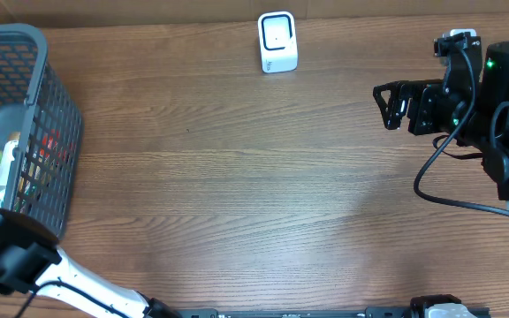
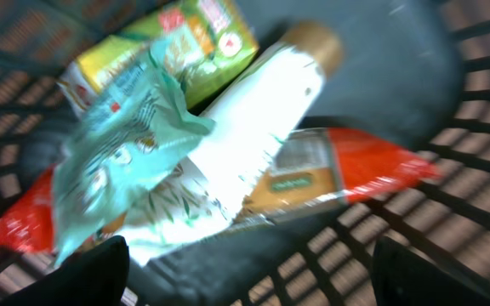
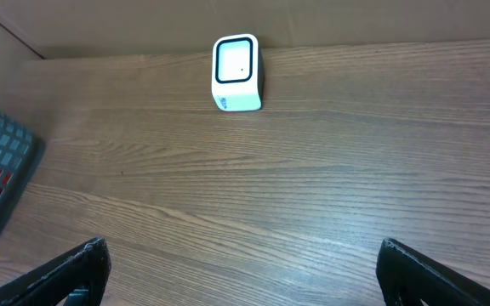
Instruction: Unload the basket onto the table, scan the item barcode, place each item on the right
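One grey plastic mesh basket at the overhead frame's left edge contained four items: a pale green foil packet, a white bottle with tan cap, a red-orange flat packet and a green-yellow carton. All print was blurred. The left gripper hung over them, fingers spread, touching nothing. The right gripper, at frame right, was spread and empty. One white box-shaped scanner stood at upper centre.

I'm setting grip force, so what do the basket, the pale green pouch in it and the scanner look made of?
Basket: grey moulded plastic, matte, judging by its even lattice walls. Pale green pouch: probably thin plastic film, since it crinkles and catches light. Scanner: smooth white plastic shell, slightly glossy, with a dark-rimmed window on its face.
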Action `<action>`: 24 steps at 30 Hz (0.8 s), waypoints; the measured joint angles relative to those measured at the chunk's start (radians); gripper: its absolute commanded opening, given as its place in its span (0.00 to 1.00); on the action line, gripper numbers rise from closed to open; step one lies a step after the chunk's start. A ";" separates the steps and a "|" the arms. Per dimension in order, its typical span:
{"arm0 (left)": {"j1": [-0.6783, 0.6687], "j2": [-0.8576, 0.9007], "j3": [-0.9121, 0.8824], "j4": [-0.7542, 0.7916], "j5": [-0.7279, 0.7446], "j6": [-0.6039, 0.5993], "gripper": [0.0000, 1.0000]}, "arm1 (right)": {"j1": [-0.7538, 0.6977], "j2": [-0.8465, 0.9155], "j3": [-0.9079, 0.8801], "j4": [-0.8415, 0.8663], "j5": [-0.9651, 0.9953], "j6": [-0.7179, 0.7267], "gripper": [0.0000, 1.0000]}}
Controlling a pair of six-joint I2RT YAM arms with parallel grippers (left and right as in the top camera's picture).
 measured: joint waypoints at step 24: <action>-0.189 0.214 -0.009 0.105 -0.338 -0.034 0.96 | 0.000 0.093 0.000 -0.037 0.000 0.004 1.00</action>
